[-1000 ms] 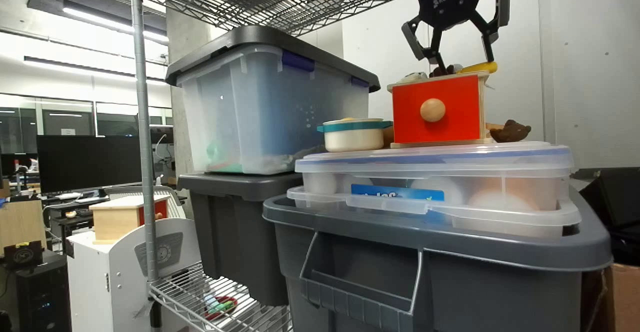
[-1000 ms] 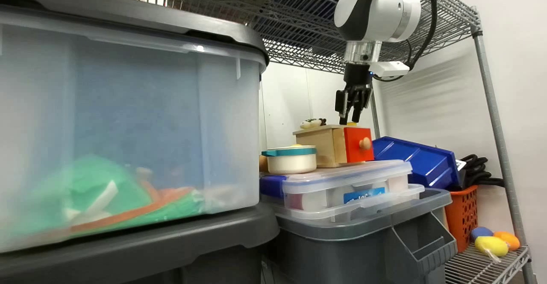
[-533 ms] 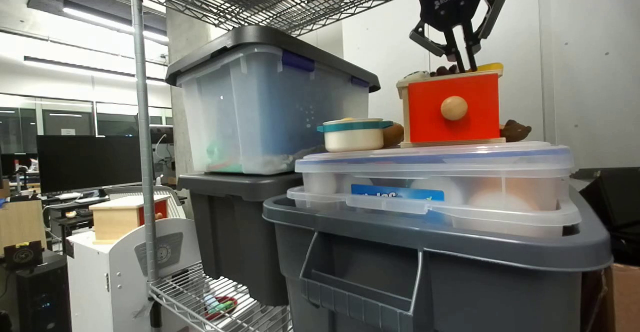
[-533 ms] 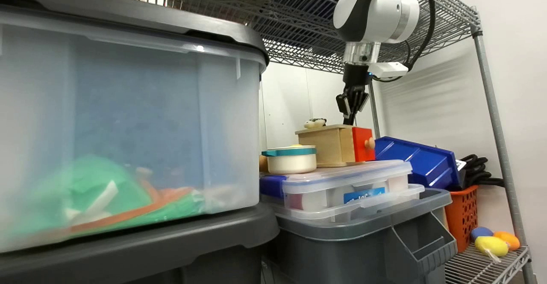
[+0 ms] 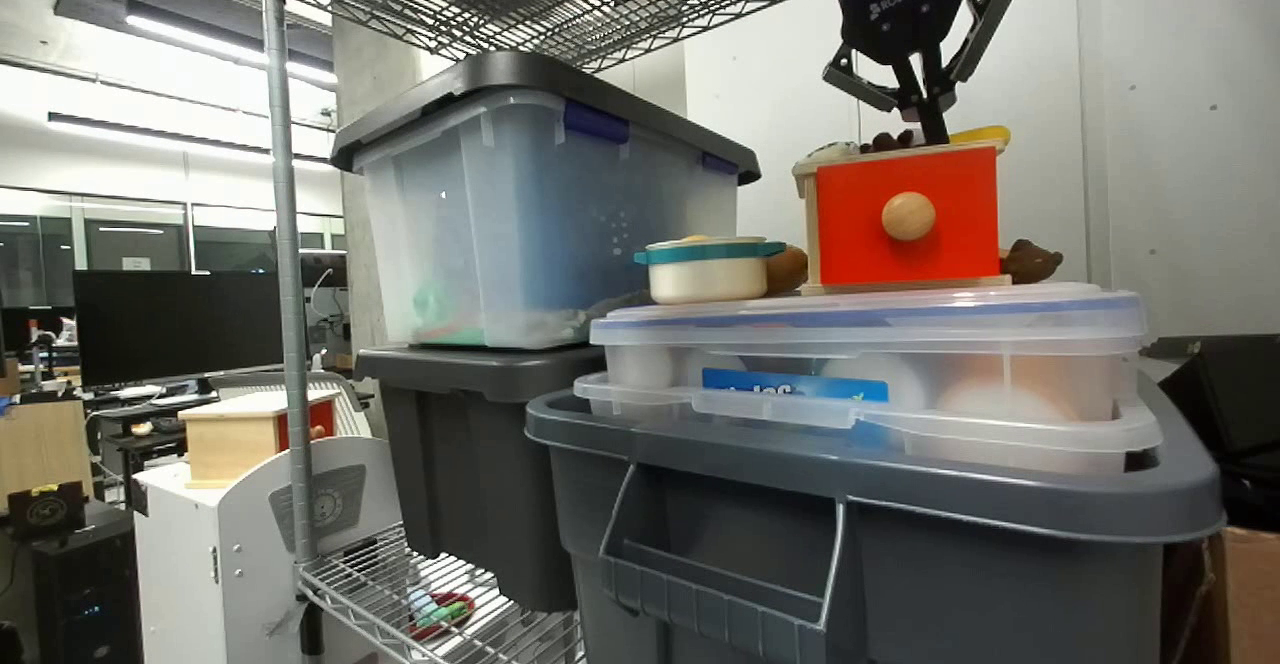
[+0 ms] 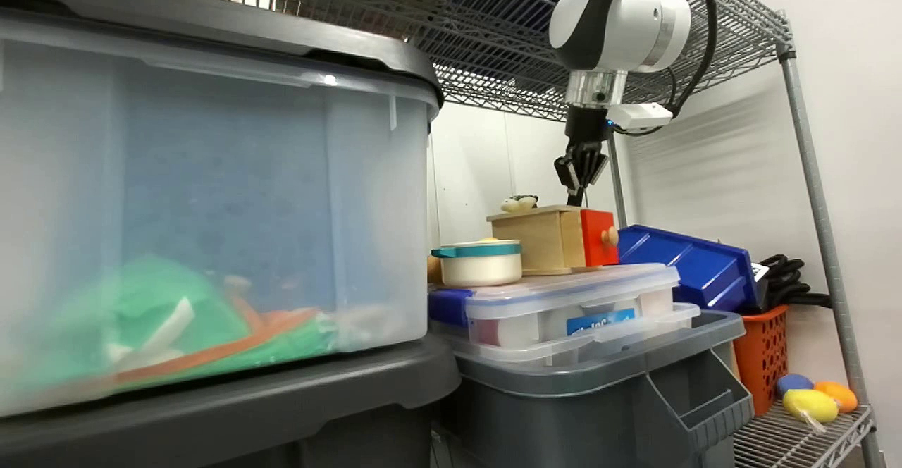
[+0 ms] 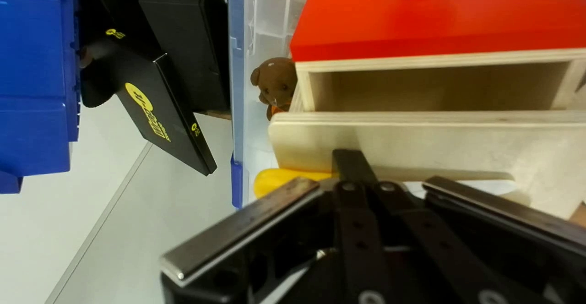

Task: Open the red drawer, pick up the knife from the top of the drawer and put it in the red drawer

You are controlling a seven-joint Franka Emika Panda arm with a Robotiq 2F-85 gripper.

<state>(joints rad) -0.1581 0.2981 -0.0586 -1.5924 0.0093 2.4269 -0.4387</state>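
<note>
My pincer (image 5: 935, 132) is clenched, seemingly on nothing, just by the knife (image 5: 982, 134), which lies on the box (image 7: 435, 141) above the part-open drawer (image 5: 898, 249) and looks light, stiff and slick, so I judge it best pinched across its yellow handle (image 7: 280, 179).

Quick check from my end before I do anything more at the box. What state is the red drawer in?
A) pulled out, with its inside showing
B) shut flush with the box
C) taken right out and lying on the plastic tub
A: in the wrist view the red drawer front stands out past the edge of the pale top, and the hollow inside shows between them.
</note>
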